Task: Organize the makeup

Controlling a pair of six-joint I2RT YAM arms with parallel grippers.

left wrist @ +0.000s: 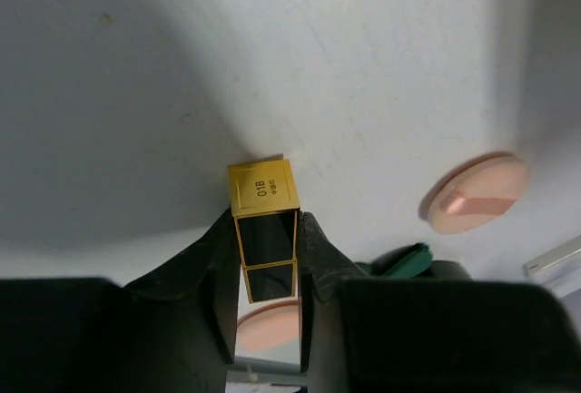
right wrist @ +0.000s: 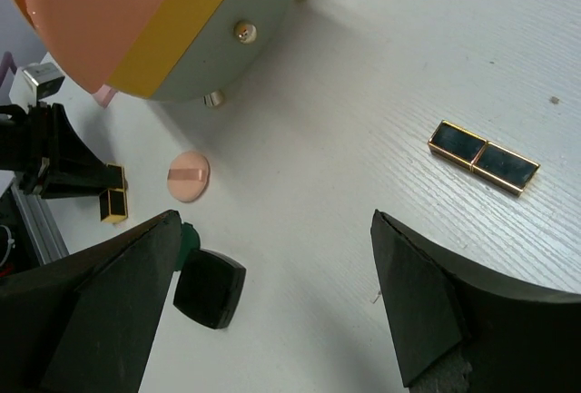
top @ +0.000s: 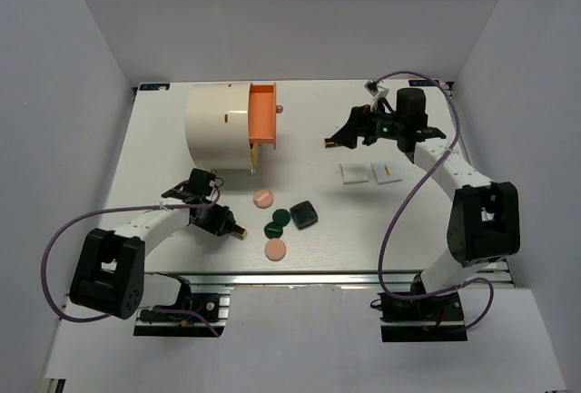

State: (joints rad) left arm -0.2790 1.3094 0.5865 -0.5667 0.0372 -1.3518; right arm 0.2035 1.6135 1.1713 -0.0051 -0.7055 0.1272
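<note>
My left gripper (top: 227, 226) is shut on a black-gold bar (left wrist: 263, 191), low over the table; the right wrist view also shows that bar (right wrist: 113, 204). My right gripper (top: 340, 137) is open and empty, above the table right of the cylinder. A second black-gold bar (right wrist: 483, 156) lies on the table beside it. Two peach discs (top: 263, 198) (top: 275, 250), two dark green discs (top: 282, 216) (top: 271, 229) and a dark square compact (top: 304, 215) lie front centre. Two white square tiles (top: 352, 172) (top: 386, 171) lie to the right.
A big cream cylinder (top: 218, 125) stands at the back left, its orange drawer (top: 263, 113) pulled out to the right. White walls close in the table on three sides. A metal rail (top: 318, 278) runs along the near edge.
</note>
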